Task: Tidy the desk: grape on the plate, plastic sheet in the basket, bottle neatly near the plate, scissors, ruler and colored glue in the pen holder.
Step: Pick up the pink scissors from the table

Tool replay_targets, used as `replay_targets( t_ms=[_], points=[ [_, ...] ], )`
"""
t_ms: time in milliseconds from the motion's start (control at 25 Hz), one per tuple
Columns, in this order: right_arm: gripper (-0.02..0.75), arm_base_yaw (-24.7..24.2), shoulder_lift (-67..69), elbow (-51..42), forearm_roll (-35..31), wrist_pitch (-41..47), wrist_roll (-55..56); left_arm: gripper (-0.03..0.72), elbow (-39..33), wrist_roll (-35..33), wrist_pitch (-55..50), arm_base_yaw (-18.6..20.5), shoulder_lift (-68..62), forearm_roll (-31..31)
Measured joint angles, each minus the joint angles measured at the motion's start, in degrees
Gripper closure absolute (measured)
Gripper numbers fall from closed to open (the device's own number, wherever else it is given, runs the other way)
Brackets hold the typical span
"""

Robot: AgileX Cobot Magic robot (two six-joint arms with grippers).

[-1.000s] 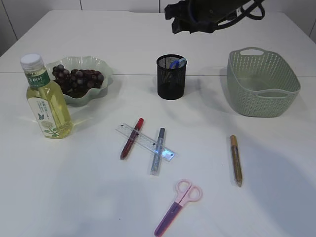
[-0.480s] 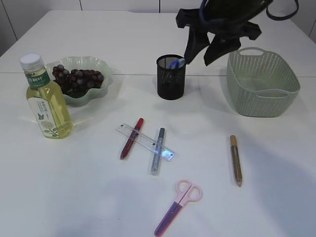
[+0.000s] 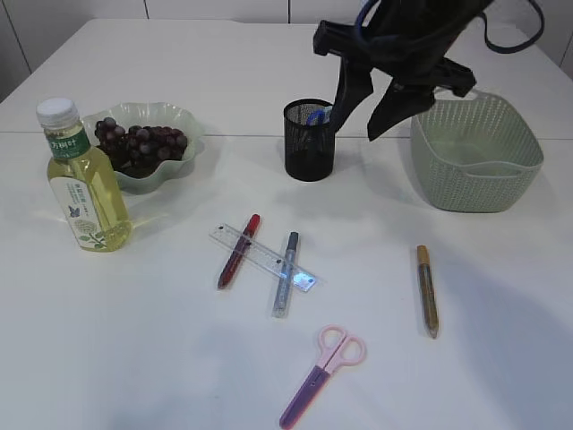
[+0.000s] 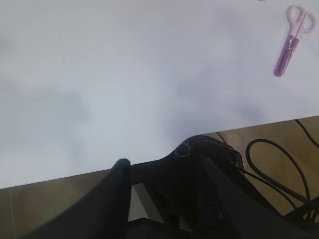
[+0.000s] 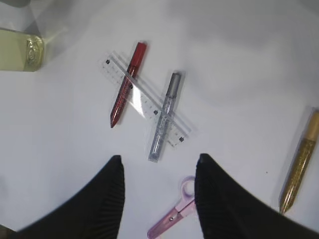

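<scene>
Hovering high near the table's (image 3: 179,358) far edge, right gripper (image 3: 372,100) open and empty; moving toward the silver glue (image 5: 164,117) lying across the ruler (image 5: 148,104) mid-table.

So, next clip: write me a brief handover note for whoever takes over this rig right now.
Right tool: open, empty, raised between pen holder and basket. Left tool: open, empty, at the table's near edge.
Done: grapes on plate, bottle beside it.
Left: ruler lying across red glue and silver glue, gold glue, scissors, all on the table. Plastic sheet not discernible.
</scene>
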State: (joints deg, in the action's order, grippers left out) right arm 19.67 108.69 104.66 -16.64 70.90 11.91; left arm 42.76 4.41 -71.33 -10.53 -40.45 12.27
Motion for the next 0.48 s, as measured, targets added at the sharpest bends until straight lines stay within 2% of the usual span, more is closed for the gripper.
replay_targets(
  t_ms=[480],
  points=[
    [0.351,6.5,-10.8,-19.0,-0.4,0.0,8.4,0.37,0.0,0.0,0.0,0.0,0.0,0.0]
  ],
)
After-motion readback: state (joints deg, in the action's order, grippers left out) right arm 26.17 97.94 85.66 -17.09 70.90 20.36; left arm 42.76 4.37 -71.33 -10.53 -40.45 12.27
